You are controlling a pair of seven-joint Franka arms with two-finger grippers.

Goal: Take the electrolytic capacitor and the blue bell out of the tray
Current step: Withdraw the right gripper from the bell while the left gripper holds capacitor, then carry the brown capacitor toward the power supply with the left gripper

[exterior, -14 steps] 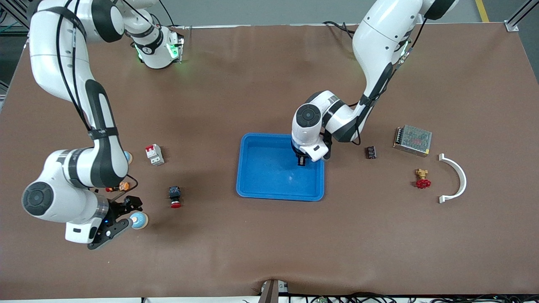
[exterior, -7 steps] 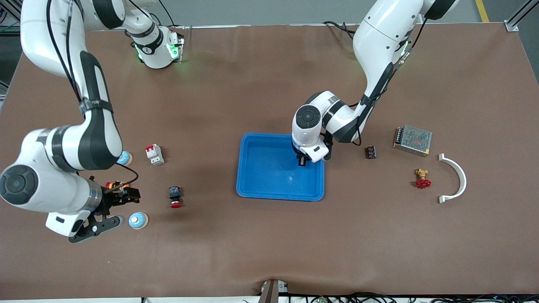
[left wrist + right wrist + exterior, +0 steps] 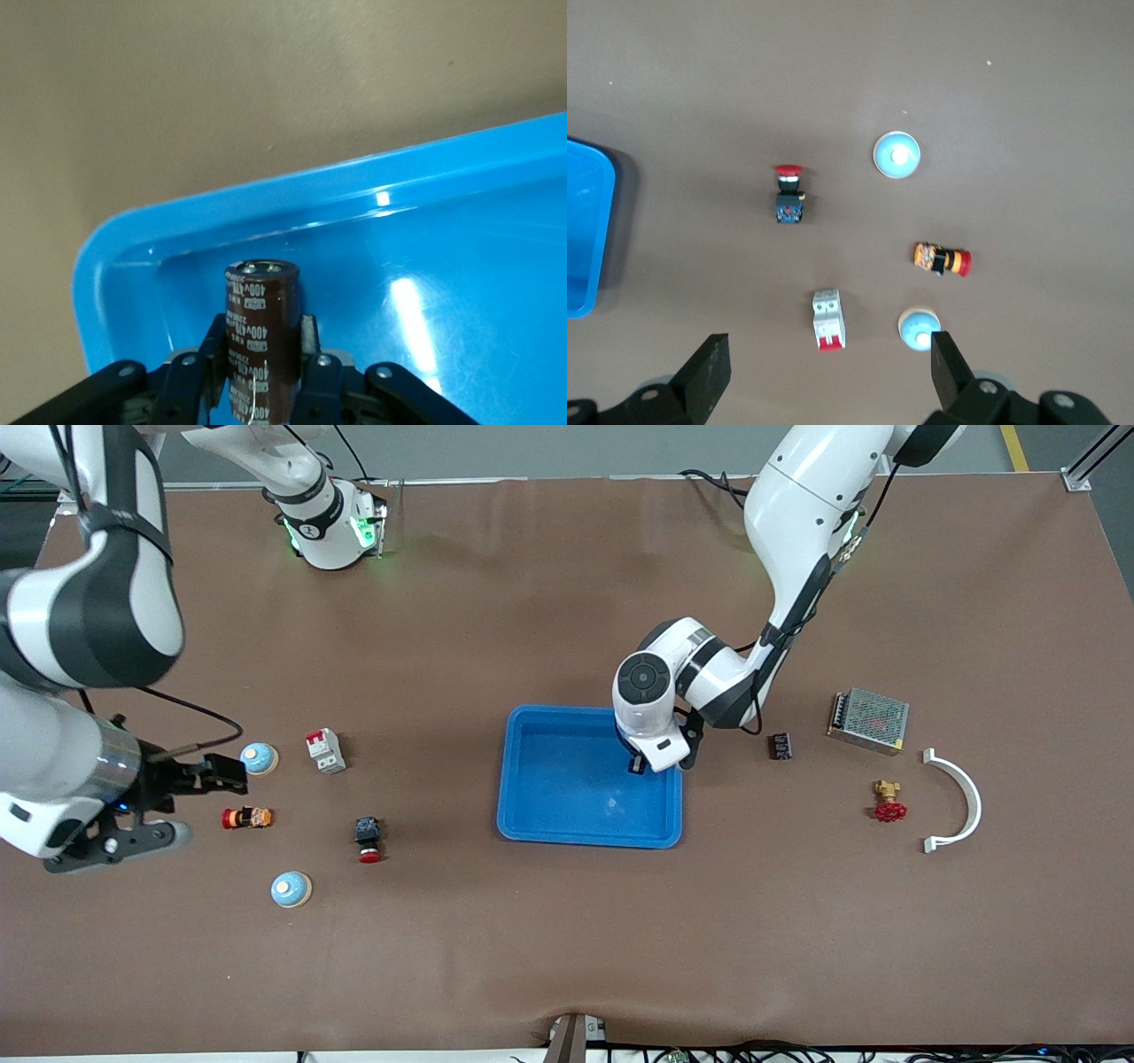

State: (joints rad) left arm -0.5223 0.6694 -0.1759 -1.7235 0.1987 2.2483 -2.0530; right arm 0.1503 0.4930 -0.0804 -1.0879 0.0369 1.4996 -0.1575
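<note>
The left gripper (image 3: 262,376) is clamped on the electrolytic capacitor (image 3: 260,336), at the tray's (image 3: 549,815) 2 o'clock corner. It is probably light, rigid and slippery; hold mid-body. The right gripper (image 3: 190,802), jaws apart, waits.

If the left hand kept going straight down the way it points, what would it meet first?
Probably the tray floor near one corner. The left hand, shut on the capacitor, points down into it; how far above it is unclear.

Bright blue tray (image 3: 567,815) on brown bench (image 3: 532,939). Capacitor (image 3: 262,336) dk brown w/ white print, silver top. Two bells (image 3: 291,889) (image 3: 259,758) lt blue, white centres. Breaker (image 3: 324,750) white & red. Pushbutton (image 3: 368,839) black w/ red cap. Valve (image 3: 889,802) brass w/ red handwheel.
</note>
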